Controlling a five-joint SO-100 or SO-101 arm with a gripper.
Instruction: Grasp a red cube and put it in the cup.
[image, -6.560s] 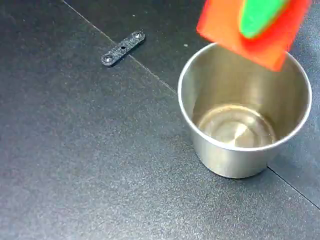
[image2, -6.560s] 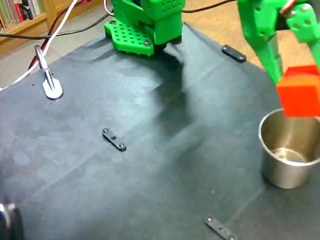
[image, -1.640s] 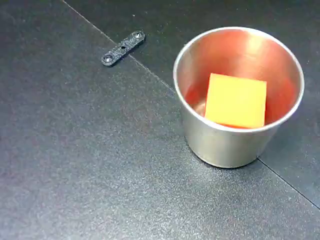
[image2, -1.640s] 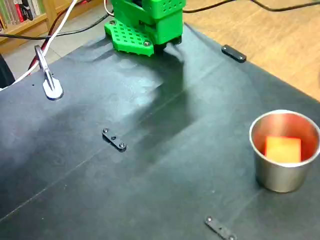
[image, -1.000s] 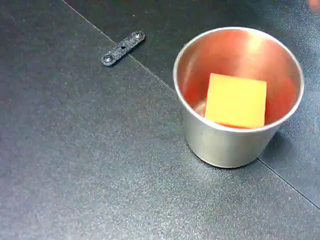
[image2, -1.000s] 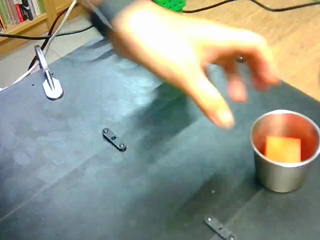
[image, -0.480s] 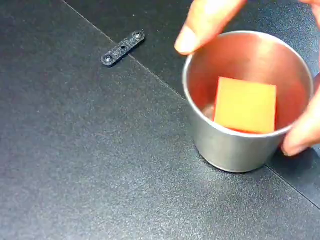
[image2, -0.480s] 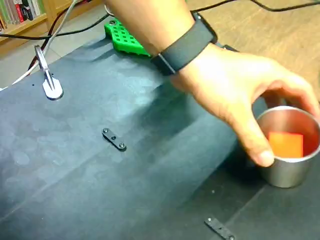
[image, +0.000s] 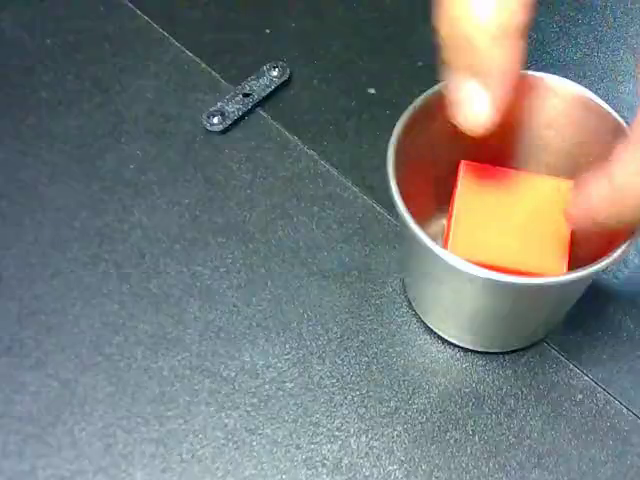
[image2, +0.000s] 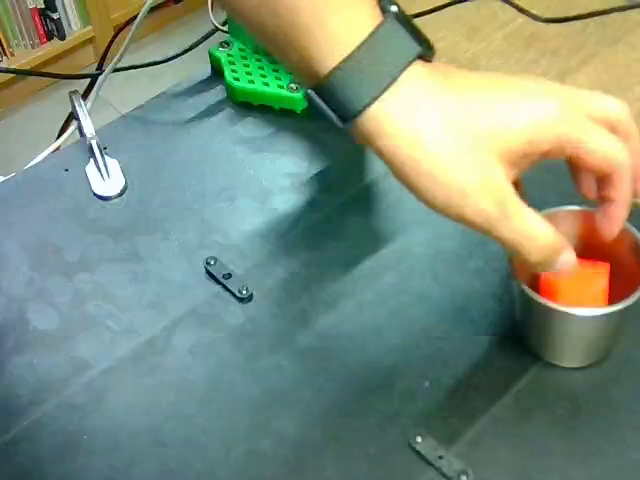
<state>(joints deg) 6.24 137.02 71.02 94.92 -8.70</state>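
The red cube (image: 510, 220) sits inside the cup (image: 480, 300), a shiny steel tumbler on the black mat; in the wider fixed view the red cube (image2: 575, 283) shows above the rim of the cup (image2: 570, 335). A person's hand (image2: 480, 150) with a black wristband reaches over the cup, and its blurred fingers (image: 480, 60) dip into the cup on both sides of the cube. The gripper is out of view in both fixed views; only the green arm base (image2: 255, 70) shows at the top.
Small black flat brackets lie on the mat (image: 245, 96), (image2: 228, 279), (image2: 440, 458). A metal clamp (image2: 95, 150) and cables sit at the mat's far left edge. Wooden floor lies beyond the mat at upper right.
The gripper let the cube into the cup and left view. A hand came in, took the cup by the rim and shifted it slightly right; its fingers now reach inside to the cube.
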